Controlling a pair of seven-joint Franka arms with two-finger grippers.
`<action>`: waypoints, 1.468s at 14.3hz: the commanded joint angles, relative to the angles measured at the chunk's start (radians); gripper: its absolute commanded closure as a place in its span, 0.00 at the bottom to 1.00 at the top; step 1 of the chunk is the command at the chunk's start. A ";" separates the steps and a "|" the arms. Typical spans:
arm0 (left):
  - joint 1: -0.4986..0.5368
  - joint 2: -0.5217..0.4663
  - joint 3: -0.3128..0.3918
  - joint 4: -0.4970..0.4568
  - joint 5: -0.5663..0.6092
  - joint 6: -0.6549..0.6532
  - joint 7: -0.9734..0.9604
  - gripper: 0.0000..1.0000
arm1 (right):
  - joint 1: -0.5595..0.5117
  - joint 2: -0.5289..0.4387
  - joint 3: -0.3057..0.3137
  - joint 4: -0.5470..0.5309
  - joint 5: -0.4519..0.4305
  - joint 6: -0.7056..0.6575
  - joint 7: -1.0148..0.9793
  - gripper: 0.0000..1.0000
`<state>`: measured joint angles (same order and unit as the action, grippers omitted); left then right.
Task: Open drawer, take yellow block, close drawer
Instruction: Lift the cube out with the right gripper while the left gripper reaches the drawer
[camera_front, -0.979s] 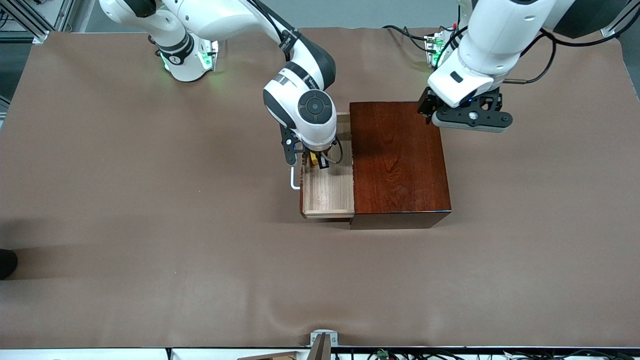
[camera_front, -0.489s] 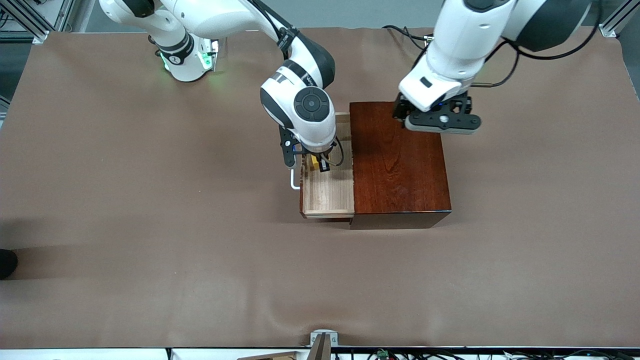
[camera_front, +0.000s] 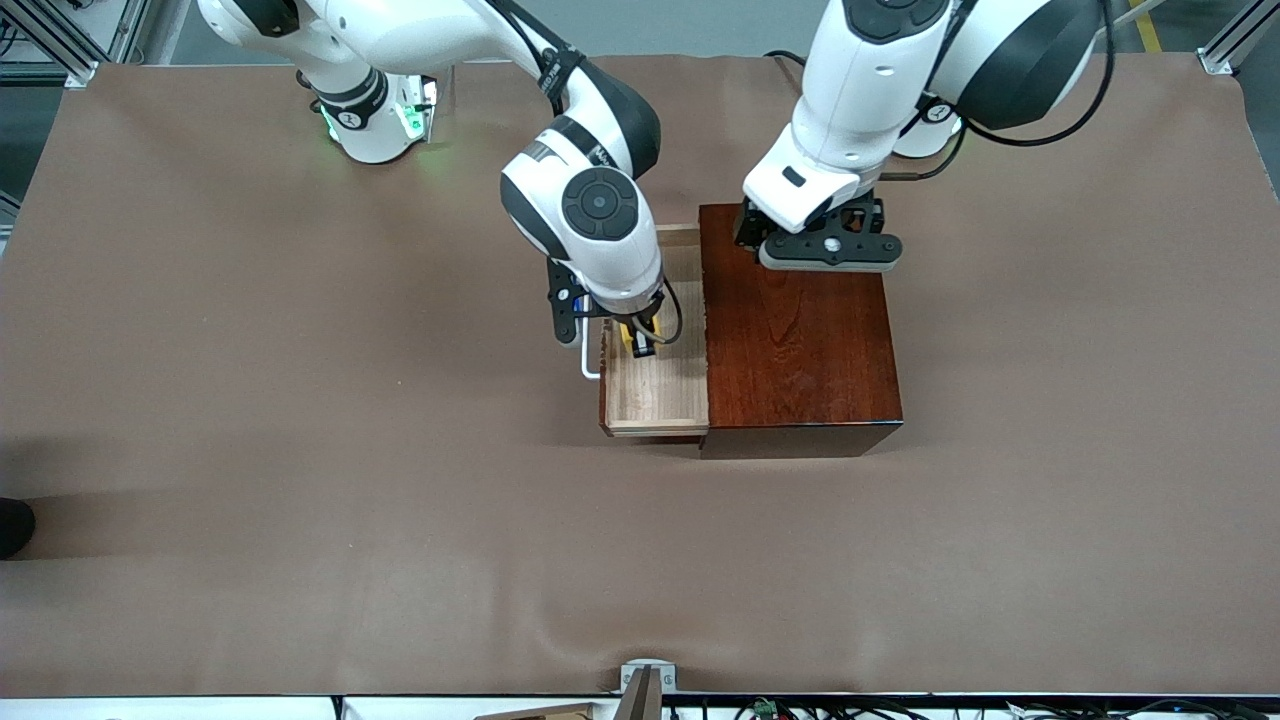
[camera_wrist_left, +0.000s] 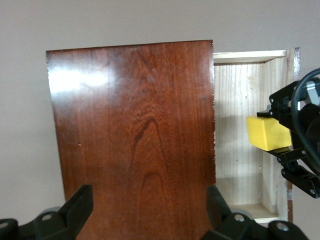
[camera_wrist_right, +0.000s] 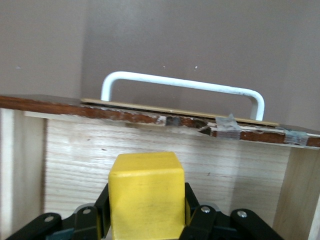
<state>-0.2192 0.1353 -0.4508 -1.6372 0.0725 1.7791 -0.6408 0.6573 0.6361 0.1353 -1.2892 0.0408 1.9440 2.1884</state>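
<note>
Since a second ago the left gripper (camera_front: 826, 262) has swung in from the left arm's end of the bench and now hangs over the top of the glossy mahogany-coloured rectangular wooden box (camera_front: 800, 330), while the right gripper (camera_front: 632, 338) has shifted slightly toward the front camera above the open drawer (camera_front: 655, 385), with the block still in its grasp.

That small bright yellow cube block (camera_front: 630, 340) is clamped between the right gripper's black fingers (camera_wrist_right: 197, 220), held up over the drawer's light, unfinished-wood tray; the right wrist view shows its smooth flat faces square to the drawer front. The left wrist view also catches the block (camera_wrist_left: 267, 133) over the tray.

The drawer is pulled out of the box toward the right arm's end of the bench. Its long axis runs along the box's side, from farther to nearer the front camera, and its dark reddish-brown front with the white U-shaped bar handle (camera_wrist_right: 182, 86) faces the right arm's end. The tray's pale boards show straight grain; the top edge of the front is chipped, with a scrap of clear tape on it.

The left gripper's fingers (camera_wrist_left: 75, 207) stand wide apart, holding nothing. The box top shows swirling grain and a bright glare patch. The bench (camera_front: 300, 450) is covered in a matt brown sheet. No readable writing shows.
</note>
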 joint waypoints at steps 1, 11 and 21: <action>-0.031 0.024 -0.002 0.011 0.024 0.034 -0.081 0.00 | -0.018 -0.009 0.012 0.022 0.008 -0.034 -0.002 1.00; -0.153 0.147 -0.002 0.063 0.122 0.103 -0.295 0.00 | -0.107 -0.044 0.009 0.116 0.004 -0.237 -0.304 1.00; -0.342 0.389 0.007 0.258 0.225 0.215 -0.745 0.00 | -0.313 -0.075 0.004 0.096 -0.013 -0.375 -0.873 1.00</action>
<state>-0.5135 0.4318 -0.4495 -1.4892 0.2460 1.9994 -1.2878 0.4016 0.5967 0.1245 -1.1711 0.0376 1.6104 1.4408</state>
